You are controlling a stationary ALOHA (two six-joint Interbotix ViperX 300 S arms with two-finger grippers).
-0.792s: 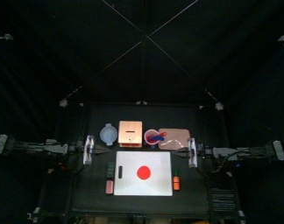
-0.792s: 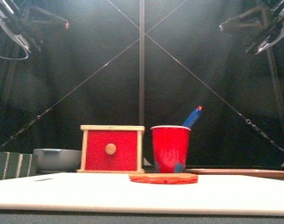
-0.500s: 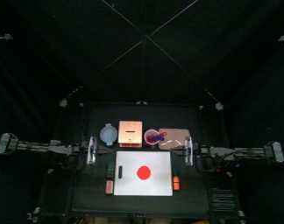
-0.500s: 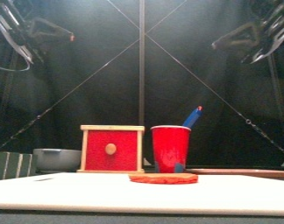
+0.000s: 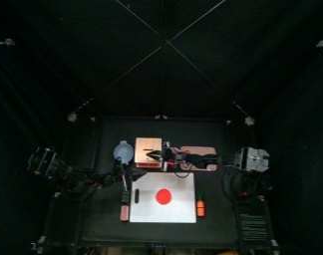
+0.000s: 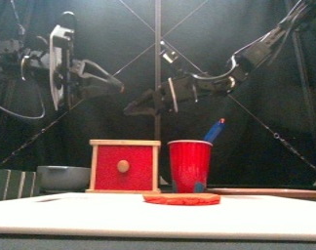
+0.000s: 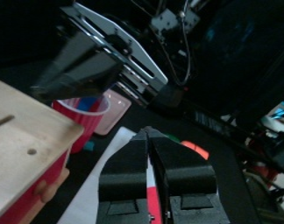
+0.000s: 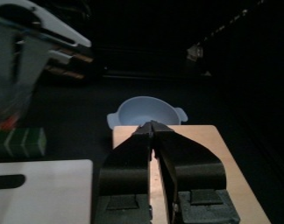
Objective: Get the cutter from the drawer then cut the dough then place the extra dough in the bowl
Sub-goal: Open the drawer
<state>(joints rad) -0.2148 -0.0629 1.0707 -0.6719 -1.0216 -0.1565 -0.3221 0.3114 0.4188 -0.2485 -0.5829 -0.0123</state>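
your top camera hangs high and far above the bench (image 5: pixel 105 231), tipped a little toward 12 o'clock, so the white board (image 5: pixel 164 197) shows small near 6. your front camera sits level at the bench's 6 o'clock edge, facing 12, close to the wooden box (image 6: pixel 126 166) and red cup (image 6: pixel 189 166). the left wrist camera looks along the left tool (image 7: pixel 145 131) toward 3, past the box. the right wrist camera looks along the right tool (image 8: pixel 148 124) toward 9, over the box to the bowl (image 8: pixel 148 111). all four views share the box.
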